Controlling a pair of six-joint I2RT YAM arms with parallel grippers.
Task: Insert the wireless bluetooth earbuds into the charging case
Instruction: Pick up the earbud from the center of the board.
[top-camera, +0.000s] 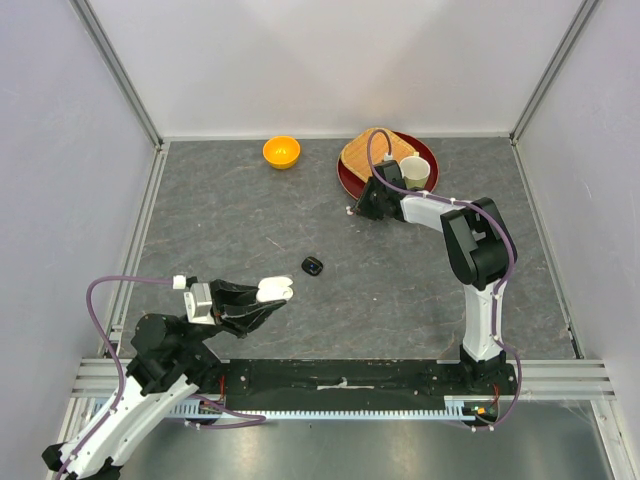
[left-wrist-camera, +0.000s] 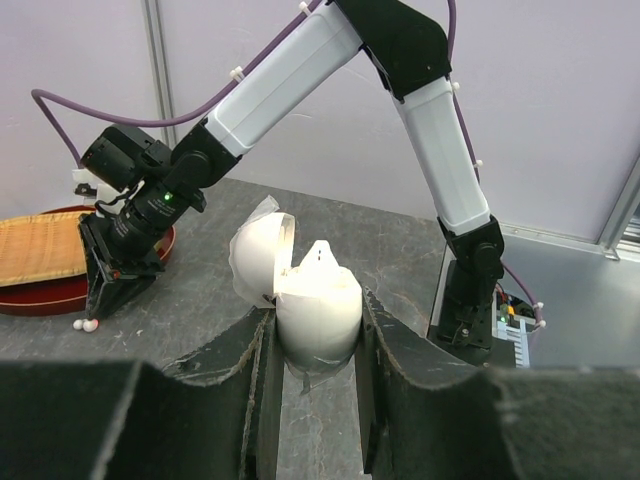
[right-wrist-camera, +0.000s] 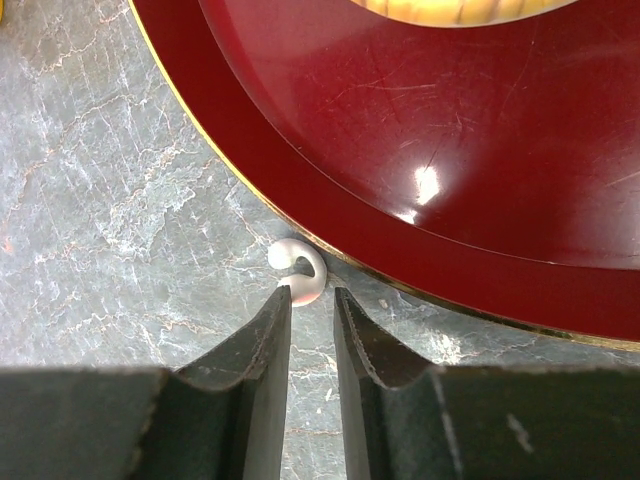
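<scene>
Grey stone-look table (top-camera: 400, 300): left gripper (left-wrist-camera: 317, 325), lower left, clenched on open-lidded white charging case (top-camera: 273, 290). Upper centre: right gripper (right-wrist-camera: 312, 300), jaws narrowly parted, tips at white earbud (right-wrist-camera: 300, 268) just beside red plate (right-wrist-camera: 420, 150) rim.

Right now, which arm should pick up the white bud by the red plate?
Right. Its gripper sits at the bud beside the plate; the left gripper is busy holding the open case.

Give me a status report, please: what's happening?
Left jaws shut on open white case. Right jaws slightly apart, tips at white earbud, not gripping. Red tray rim crowds it.
</scene>
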